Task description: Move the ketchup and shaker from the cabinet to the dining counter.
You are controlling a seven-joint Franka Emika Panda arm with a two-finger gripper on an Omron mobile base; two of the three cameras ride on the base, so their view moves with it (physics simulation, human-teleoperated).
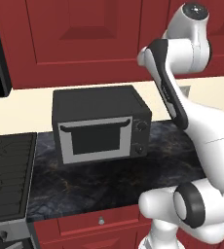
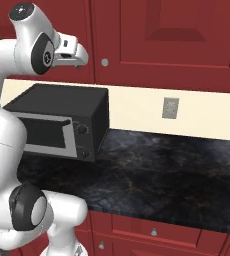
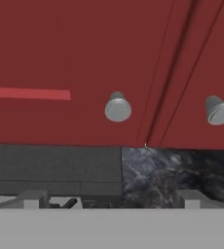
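Claw up at shut cabinet (image 2: 167,40) doors; whatever is inside is hidden.
Claw (image 3: 109,199) spread wide, gripping nothing, tips near two knobs (image 3: 118,108), above the microwave (image 1: 100,124) and dark surface (image 2: 167,170).

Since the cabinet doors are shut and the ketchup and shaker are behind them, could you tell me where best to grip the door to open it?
Probably the round silver knob at the lower corner of the cabinet door. It projects from the flat panel, so the open gripper can likely come straight on from the front, one finger on each side, and pull.
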